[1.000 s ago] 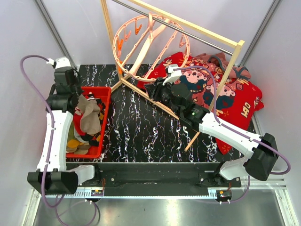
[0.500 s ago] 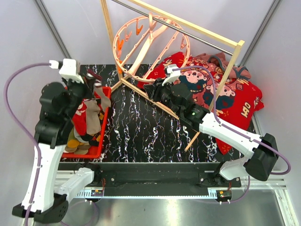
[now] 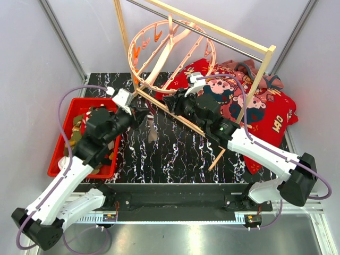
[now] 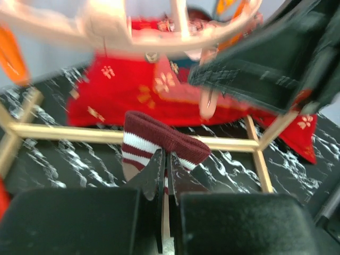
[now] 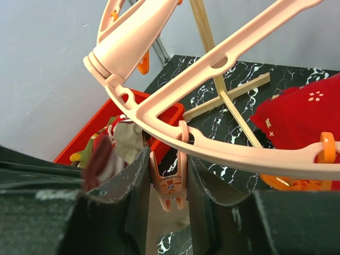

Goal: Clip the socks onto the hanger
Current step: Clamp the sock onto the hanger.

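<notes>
My left gripper [image 3: 144, 115] is shut on a maroon sock with white stripes [image 4: 159, 139], which hangs below it over the table [image 3: 152, 131]. It is just left of my right gripper [image 3: 178, 103]. The salmon-pink ring hanger [image 3: 159, 53] hangs from the rack bar. Its ring [image 5: 239, 154] crosses the right wrist view. My right gripper [image 5: 167, 175] is shut on a pink clip [image 5: 169, 186] that dangles from the ring, with the clip's lower mouth slightly apart. More socks [image 3: 79, 139] lie in the red bin.
The red bin [image 3: 58, 154] stands at the table's left. The pale wooden rack frame [image 3: 178, 118] crosses the table between the grippers. The big red printed cloth [image 3: 260, 111] lies at the right. Orange clips [image 3: 137, 51] hang on the ring's far side.
My left arm lifted the striped sock out of the red bin and swung right to beside my right gripper. My right gripper stayed on the clip.
</notes>
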You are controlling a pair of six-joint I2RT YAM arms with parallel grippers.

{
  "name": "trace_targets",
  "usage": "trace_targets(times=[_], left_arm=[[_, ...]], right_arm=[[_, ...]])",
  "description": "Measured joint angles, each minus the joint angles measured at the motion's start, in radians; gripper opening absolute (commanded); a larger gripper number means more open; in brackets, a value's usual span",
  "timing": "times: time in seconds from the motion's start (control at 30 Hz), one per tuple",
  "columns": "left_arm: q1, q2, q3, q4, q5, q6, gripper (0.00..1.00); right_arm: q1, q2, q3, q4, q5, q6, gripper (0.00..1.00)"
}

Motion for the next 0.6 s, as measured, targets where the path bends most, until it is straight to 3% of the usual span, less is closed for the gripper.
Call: trace_targets(times=[0.27,0.6], left_arm=[[-0.027,0.056,-0.203,0.307,0.0,-0.156,0.0],[-0.03,0.141,-0.235,0.521,0.002,-0.264,0.0]], right_arm=[[0.0,-0.023,0.0,-0.011,-0.003,-0.019,0.02],[0.0,-0.04,0.0,-0.01,-0.029,-0.034,0.02]])
